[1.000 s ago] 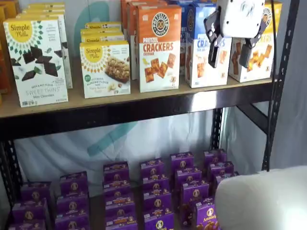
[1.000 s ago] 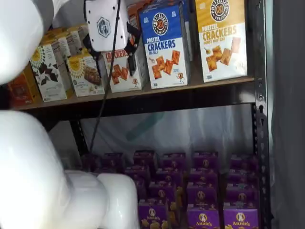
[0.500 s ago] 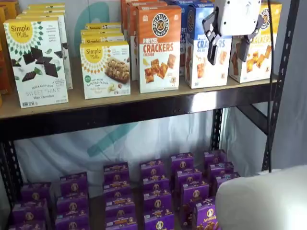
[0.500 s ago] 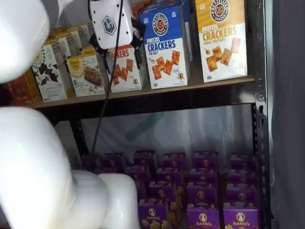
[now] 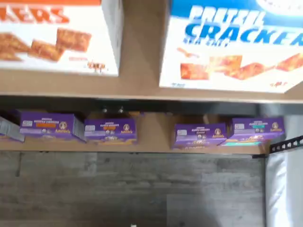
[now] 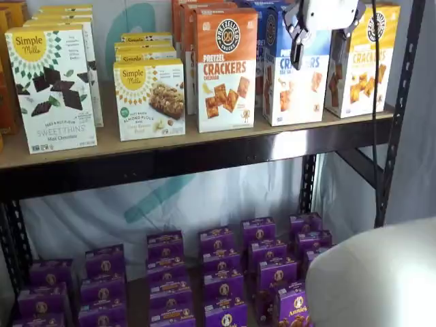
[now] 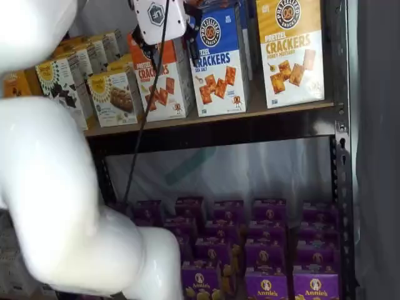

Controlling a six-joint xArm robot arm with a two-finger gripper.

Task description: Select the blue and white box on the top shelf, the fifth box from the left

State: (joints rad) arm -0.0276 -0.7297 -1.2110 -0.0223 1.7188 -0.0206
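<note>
Shelf views show the tool, fingers apart, empty, hanging just before the blue and white box standing on the top shelf, between orange-fronted and yellow-topped cartons.

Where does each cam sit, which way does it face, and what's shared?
Wrist view: on the wrist, facing the shelf front; blue and white box close, orange box beside it, purple boxes beyond; no robot parts show.
Shelf view: fixed in front, facing the top shelf; open gripper before the blue and white box, white arm bulk in the corner.
Shelf view: fixed at an angle; gripper, white arm fills one side.
Shared: all three show the blue and white box.
</note>
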